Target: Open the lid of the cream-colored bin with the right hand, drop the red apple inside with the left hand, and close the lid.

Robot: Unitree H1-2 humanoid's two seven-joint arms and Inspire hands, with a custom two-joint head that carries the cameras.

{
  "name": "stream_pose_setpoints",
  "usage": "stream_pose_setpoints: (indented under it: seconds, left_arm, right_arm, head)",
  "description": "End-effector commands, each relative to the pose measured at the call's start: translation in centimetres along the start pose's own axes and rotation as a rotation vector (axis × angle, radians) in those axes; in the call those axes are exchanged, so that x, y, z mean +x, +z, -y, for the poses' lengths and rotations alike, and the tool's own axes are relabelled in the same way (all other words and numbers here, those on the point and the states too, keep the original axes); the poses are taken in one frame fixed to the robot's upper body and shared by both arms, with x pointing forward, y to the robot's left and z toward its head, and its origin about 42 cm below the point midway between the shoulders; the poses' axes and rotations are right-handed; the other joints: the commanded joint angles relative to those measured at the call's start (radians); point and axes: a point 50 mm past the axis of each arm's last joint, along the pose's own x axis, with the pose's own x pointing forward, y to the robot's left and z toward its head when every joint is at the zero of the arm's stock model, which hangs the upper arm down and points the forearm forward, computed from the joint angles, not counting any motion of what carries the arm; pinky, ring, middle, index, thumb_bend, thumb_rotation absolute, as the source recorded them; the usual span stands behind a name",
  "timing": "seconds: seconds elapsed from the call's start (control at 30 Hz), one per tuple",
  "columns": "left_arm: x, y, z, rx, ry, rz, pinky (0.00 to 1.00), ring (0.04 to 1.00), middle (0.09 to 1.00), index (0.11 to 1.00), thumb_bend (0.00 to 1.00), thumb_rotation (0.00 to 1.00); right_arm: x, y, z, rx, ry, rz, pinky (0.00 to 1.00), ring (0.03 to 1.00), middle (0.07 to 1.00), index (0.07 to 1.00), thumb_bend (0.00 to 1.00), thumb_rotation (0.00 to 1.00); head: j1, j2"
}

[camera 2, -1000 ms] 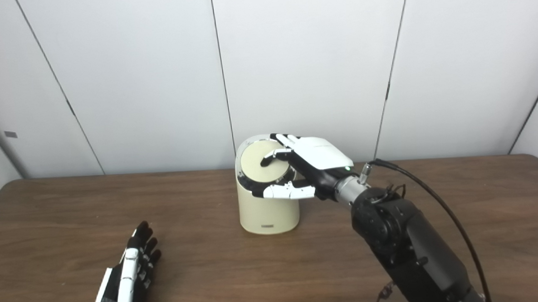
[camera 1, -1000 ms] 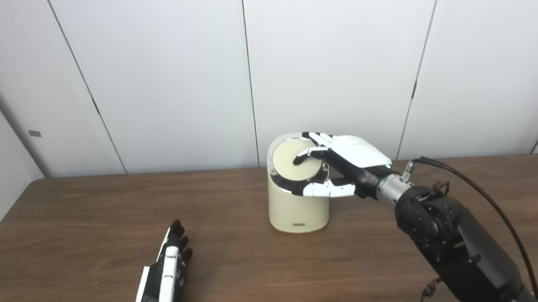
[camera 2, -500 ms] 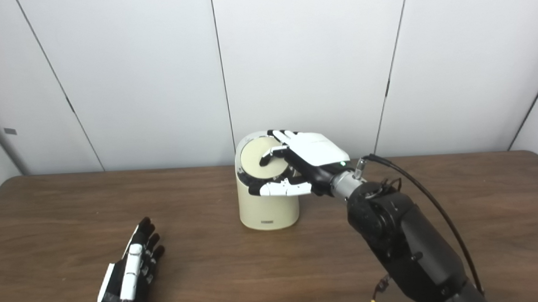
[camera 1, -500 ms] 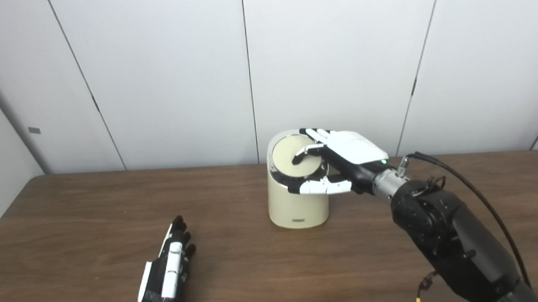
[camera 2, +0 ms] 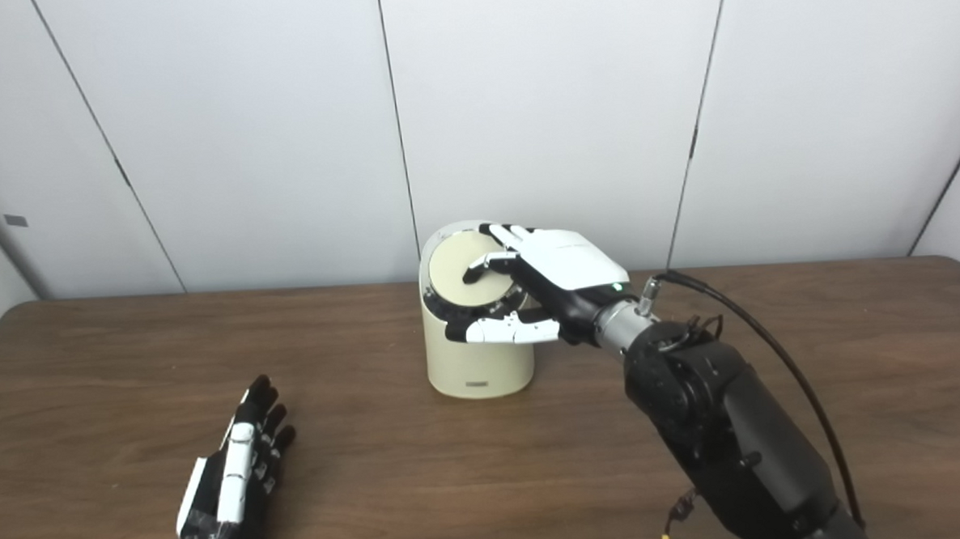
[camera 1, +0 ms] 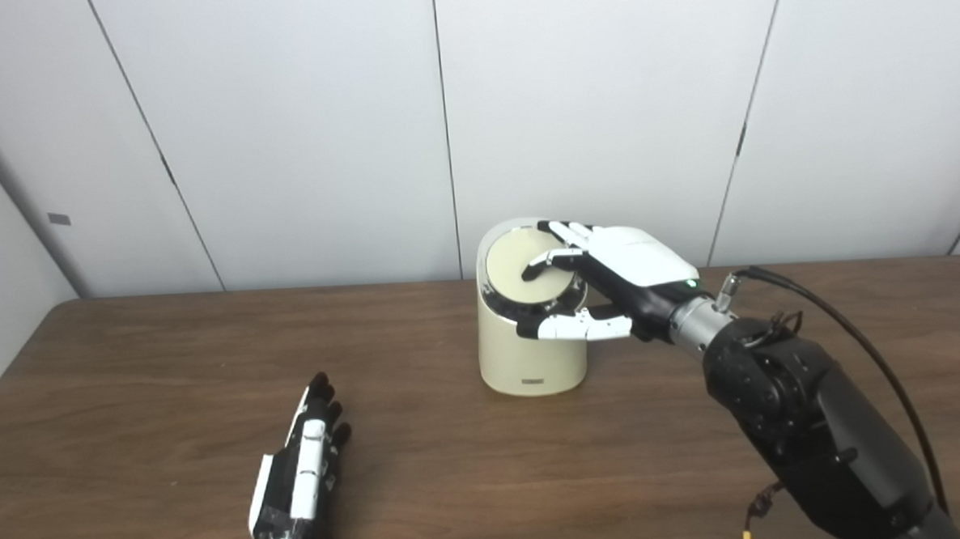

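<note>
Your right hand's fingertips [camera 1: 533, 270] rested on the round lid [camera 1: 524, 266] of the cream-colored bin [camera 1: 530, 356], thumb stretched along its front rim, nothing grasped. The lid lay flat and closed. Your left hand [camera 1: 299, 480] hovered empty above the table [camera 1: 129, 398], fingers straight and nearly together. No apple showed.

bin [camera 1: 532, 356] label: too small | left arm: cut off
</note>
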Motion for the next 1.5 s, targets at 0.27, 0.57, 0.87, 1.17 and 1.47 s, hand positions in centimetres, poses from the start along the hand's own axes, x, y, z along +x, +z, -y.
stream_pose_setpoints:
  seconds: [0.27, 0.57, 0.87, 1.17, 1.47]
  left_arm:
    - [0.4, 1.2, -0.1, 0.021, -0.023, 0.057, 1.00, 1.000, 1.000, 1.000, 0.63, 0.81]
    - [0.4, 1.9, -0.9, 0.115, -0.027, 0.092, 0.98, 1.000, 1.000, 1.000, 0.63, 0.84]
    - [-0.3, 2.4, -1.1, 0.116, -0.040, 0.122, 0.99, 0.992, 1.000, 0.997, 0.64, 0.82]
    - [-1.6, 2.6, -1.5, 0.170, -0.023, 0.165, 0.99, 1.000, 0.993, 0.990, 0.61, 0.80]
    - [-3.0, 2.3, -2.4, 0.166, -0.012, 0.144, 1.00, 1.000, 0.999, 0.999, 0.59, 0.84]
  right_arm:
    - [-2.2, 0.2, 4.5, 0.138, -0.205, 0.015, 1.00, 1.000, 1.000, 0.793, 0.60, 1.00]
    - [-6.8, -3.5, 0.2, 0.565, -0.256, -0.105, 1.00, 1.000, 1.000, 0.982, 0.53, 0.98]
    - [-11.9, -7.8, -4.9, 0.961, -0.332, -0.215, 1.00, 1.000, 1.000, 0.999, 0.62, 1.00]
    - [-14.2, -7.2, -8.3, 1.059, -0.407, -0.261, 1.00, 1.000, 1.000, 0.996, 0.62, 1.00]
    - [-16.0, -6.4, -9.9, 1.116, -0.414, -0.262, 1.00, 1.000, 1.000, 0.997, 0.57, 1.00]
  head:
    - [-0.005, -0.001]
    - [-0.011, 0.003]
    - [-0.022, 0.016]
    - [-0.032, 0.026]
    - [-0.033, 0.056]
